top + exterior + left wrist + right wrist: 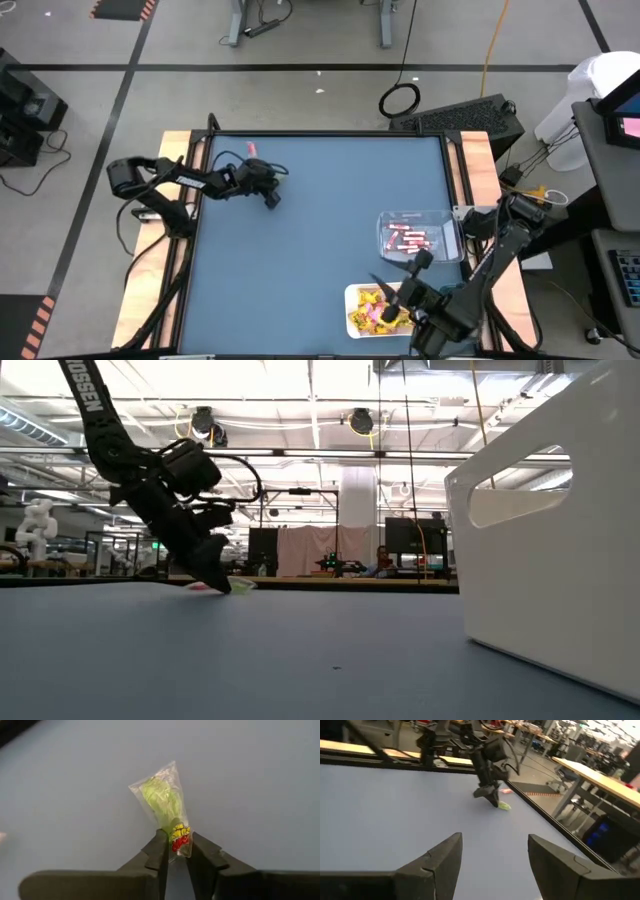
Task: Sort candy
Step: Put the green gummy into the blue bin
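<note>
Left pincer (174,851) pinches the printed end of a small clear-wrapped green candy (162,800) at frame centre, on the blue tabletop (260,780). Light, crinkly, probably slippery; the wrapper end suits gripping. Right pincer (495,852) is moving, half open.

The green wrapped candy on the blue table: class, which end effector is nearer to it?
Left. The left end effector pinches the green wrapped candy at one end. The right end effector is far across the table, by the trays.
</note>
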You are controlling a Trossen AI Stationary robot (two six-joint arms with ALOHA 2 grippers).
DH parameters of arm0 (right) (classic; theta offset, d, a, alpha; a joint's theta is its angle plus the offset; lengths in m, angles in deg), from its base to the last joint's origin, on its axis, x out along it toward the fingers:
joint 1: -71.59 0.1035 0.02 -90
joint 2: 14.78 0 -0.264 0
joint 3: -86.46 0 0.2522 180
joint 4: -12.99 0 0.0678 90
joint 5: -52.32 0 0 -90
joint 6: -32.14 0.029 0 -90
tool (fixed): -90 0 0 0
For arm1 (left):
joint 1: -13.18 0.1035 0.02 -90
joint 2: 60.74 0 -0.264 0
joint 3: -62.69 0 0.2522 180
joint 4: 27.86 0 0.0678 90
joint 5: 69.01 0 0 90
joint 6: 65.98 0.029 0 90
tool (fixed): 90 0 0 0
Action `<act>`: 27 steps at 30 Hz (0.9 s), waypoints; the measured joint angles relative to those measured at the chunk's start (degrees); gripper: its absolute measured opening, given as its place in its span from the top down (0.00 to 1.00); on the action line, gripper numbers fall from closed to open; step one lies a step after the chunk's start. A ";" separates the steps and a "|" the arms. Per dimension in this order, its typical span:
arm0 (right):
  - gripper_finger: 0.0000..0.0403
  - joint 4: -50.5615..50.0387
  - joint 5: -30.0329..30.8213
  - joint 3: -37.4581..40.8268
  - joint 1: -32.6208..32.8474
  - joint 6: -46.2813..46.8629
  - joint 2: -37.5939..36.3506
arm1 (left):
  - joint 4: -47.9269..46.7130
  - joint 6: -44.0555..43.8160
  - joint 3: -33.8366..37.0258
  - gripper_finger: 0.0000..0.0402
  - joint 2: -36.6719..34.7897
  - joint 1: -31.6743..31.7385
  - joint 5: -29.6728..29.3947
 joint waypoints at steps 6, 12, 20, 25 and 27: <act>0.47 4.43 -1.81 0.00 -5.67 -1.86 0.00 | -0.27 1.34 0.09 0.84 -4.29 -4.73 5.18; 0.47 15.18 -7.76 0.02 -12.13 -13.63 0.00 | 0.11 4.56 0.01 0.84 -13.99 -11.07 7.82; 0.47 35.46 -11.26 0.02 -19.19 -41.72 1.22 | 0.42 14.93 -0.04 0.84 -23.32 -23.74 8.35; 0.47 47.95 -15.43 0.02 -23.31 -56.04 3.50 | 2.96 22.45 -0.04 0.84 -24.03 -30.44 7.60; 0.46 51.23 -18.21 0.02 -24.66 -60.67 4.44 | 3.77 24.59 -0.07 0.84 -24.08 -32.25 7.51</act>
